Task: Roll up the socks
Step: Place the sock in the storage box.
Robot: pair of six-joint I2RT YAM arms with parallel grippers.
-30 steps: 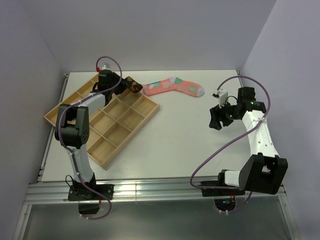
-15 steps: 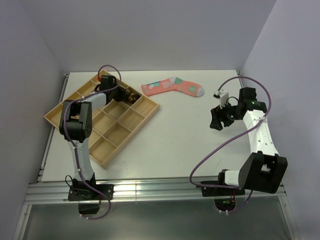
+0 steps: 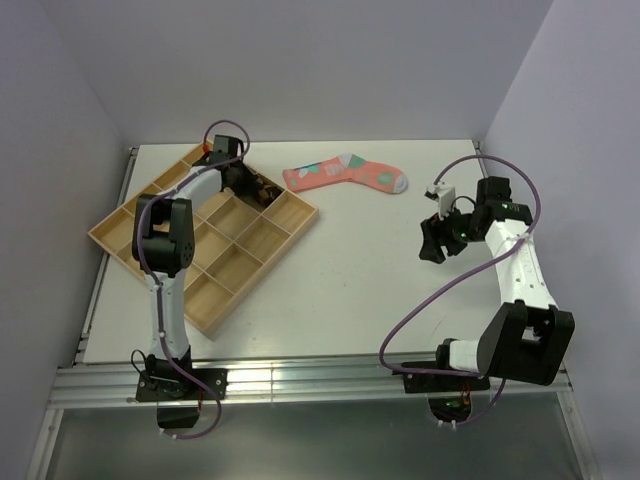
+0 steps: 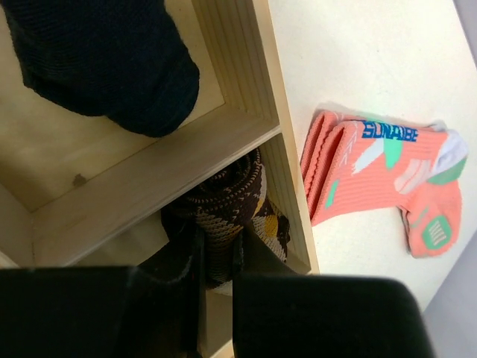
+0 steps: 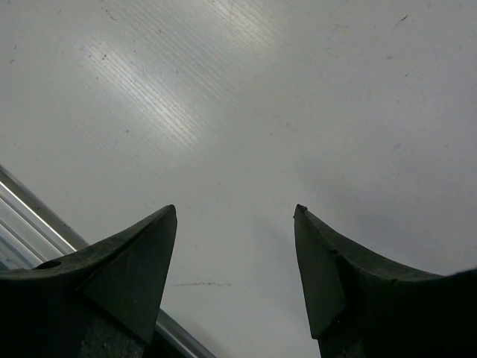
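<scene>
as the left gripper (image 3: 241,181) is dipping into the far corner compartment of the tray (image 3: 203,305), having come down from above it over the last second, it is pinching the rolled brown sock (image 4: 237,195). that sock is now sitting inside the compartment rather than hanging over it. judging by this, the brown roll is being stowed, and only the letting go is remaining. the navy sock (image 4: 104,60) is lying bunched in the neighbouring compartment, with a wooden divider standing between the two.

just beyond the tray's outer wall, the pink sock (image 3: 346,174) is lying flat and unrolled on the table (image 3: 350,290), in the same spot as before, so it is looking like the next one to roll. the tray wall is sitting close beside its cuff end, which may be crowding any approach from that side.

far to the right, the right gripper (image 3: 433,240) is hovering over bare table with its fingers spread, holding nothing. it is sitting well apart from the pink sock and is hardly shifting from where it was.
</scene>
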